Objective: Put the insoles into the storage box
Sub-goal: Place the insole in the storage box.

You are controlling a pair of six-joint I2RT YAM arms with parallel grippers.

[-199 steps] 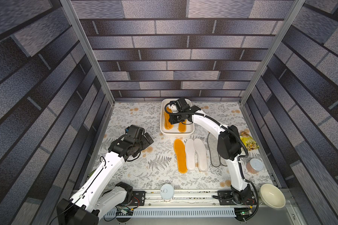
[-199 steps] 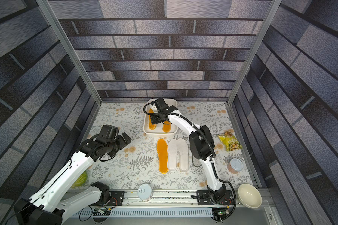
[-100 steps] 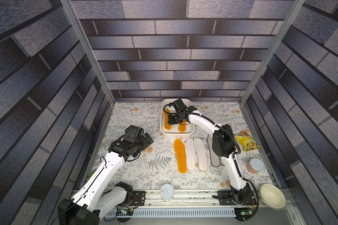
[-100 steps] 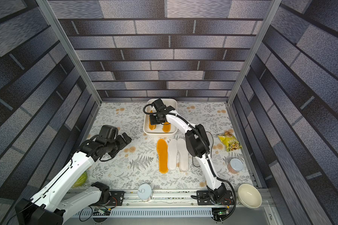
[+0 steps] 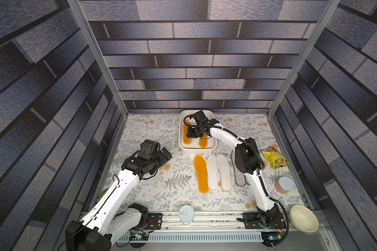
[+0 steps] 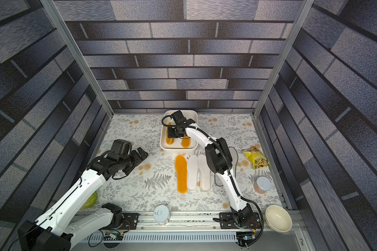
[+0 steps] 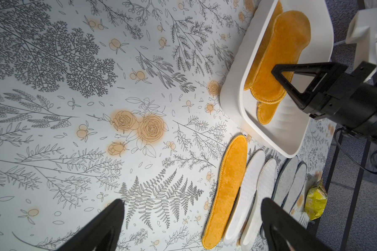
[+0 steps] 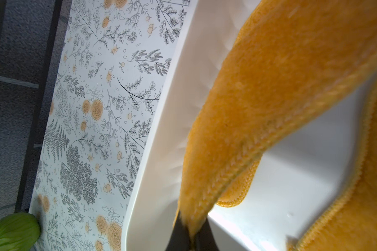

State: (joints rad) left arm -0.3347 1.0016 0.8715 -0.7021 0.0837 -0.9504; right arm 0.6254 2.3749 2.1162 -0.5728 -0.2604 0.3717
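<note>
Rt hand (image 5: 193, 133): shut tight on one end of a fuzzy orange foot-shaped insole (image 8: 259, 108); the insole hangs limp and bowed from the black fingers (image 8: 179, 234), inside the white rectangular plastic storage box (image 5: 197, 150) at the far side of the floral-print desk (image 5: 152, 134); two more orange insoles lie in the box, side by side with bare floor between them.

Lt hand (image 5: 165, 154): wide open, holding nothing, above bare desk, well apart from the box.

Outside the box, side by side just in front of it: one orange insole (image 5: 201, 173), two white textured foam insoles (image 5: 212, 171), two grey felt insoles w/ dark edging (image 7: 285, 182), partly hidden by the rt arm in both top views.

Risks, as judged:
- end-only pinch leaves the free end uncontrolled; on release it may fold on itself or drape over the box wall instead of lying flat
- fleece on fleece may cling; lifting the hand out could drag a resting insole up or skew it
- an untidy spread of three leaves poor room for the five outside; later ones may ride over the low wall
- hand sits low betw. the walls; a sideways exit could shove the light box toward the row on the desk
- if the lt arm reaches for the row while the rt arm spans it, the arms may clash
</note>
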